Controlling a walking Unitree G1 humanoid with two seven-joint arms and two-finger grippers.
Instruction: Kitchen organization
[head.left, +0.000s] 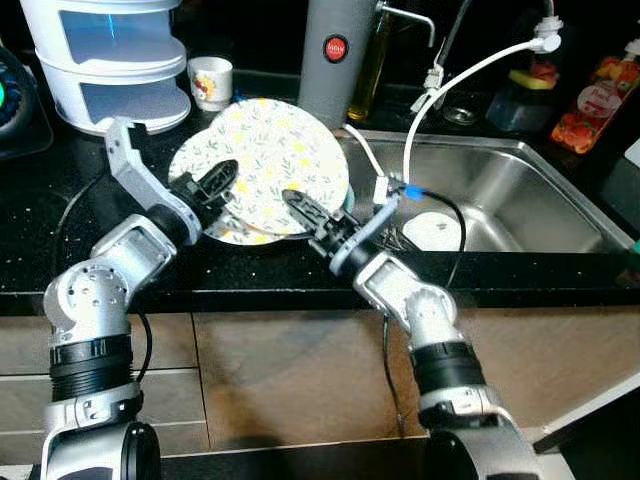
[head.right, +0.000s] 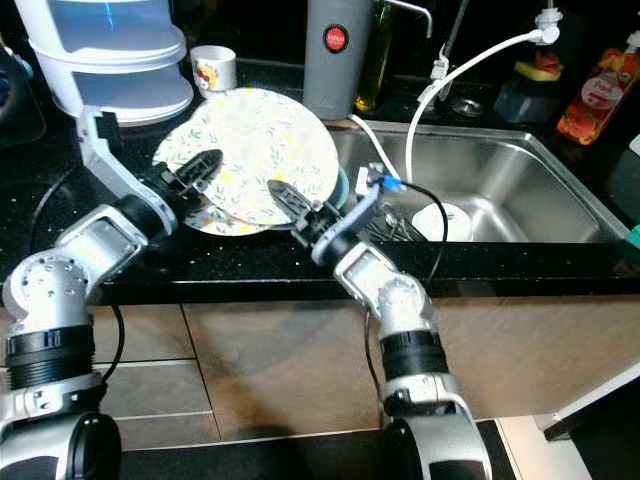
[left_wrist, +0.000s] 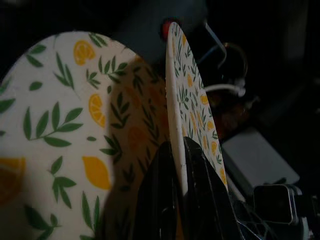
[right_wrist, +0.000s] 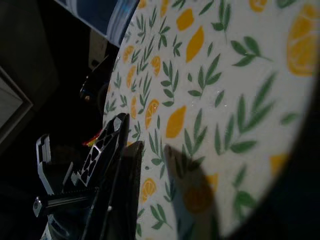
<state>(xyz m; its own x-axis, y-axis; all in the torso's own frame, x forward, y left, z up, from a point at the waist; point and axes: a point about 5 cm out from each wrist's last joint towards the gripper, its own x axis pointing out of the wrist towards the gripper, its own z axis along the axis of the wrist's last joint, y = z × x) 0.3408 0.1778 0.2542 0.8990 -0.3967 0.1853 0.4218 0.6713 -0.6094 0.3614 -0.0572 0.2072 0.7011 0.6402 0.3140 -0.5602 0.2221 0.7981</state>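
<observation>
A lemon-patterned plate (head.left: 275, 150) stands tilted on the black counter, its low edge resting on a second matching plate (head.left: 235, 232) that lies flat. My left gripper (head.left: 222, 175) is shut on the tilted plate's left rim; the rim (left_wrist: 175, 115) runs between the fingers in the left wrist view. My right gripper (head.left: 298, 205) sits at the plate's lower right edge, fingers together against its patterned face (right_wrist: 215, 85), with nothing between them.
The steel sink (head.left: 520, 200) lies to the right with a small white dish (head.left: 435, 230) in it. Behind the plates are a grey cylinder (head.left: 335, 60), a mug (head.left: 210, 82) and a white tiered container (head.left: 110, 60). A white hose (head.left: 450, 85) arcs over the sink.
</observation>
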